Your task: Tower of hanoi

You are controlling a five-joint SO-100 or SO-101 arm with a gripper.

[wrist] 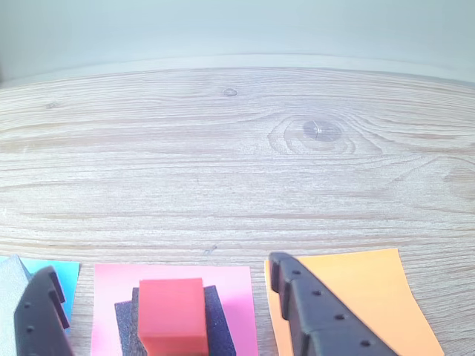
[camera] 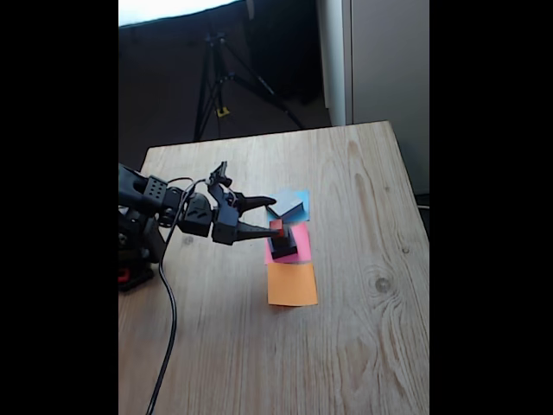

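Observation:
A small red cube (wrist: 172, 315) tops a black block (wrist: 217, 320) that rests on a pink paper square (wrist: 226, 278). In the fixed view the red cube (camera: 276, 228) and black block (camera: 284, 247) stand mid-table, and I cannot tell whether the black part is one block or two. A flat grey slab (camera: 286, 206) lies on a blue paper square (camera: 300, 196); the wrist view catches its edge (wrist: 10, 297) at the far left. My gripper (camera: 270, 216) reaches in from the left, open, with its fingers (wrist: 304, 304) on either side of the red cube and well apart from it.
An orange paper square (camera: 292, 284) lies bare in front of the pink one, also visible as the orange square (wrist: 356, 289) in the wrist view. The arm's base (camera: 136, 251) and cable (camera: 170, 320) sit at the table's left. A tripod (camera: 220, 78) stands behind the wooden table (camera: 371, 346).

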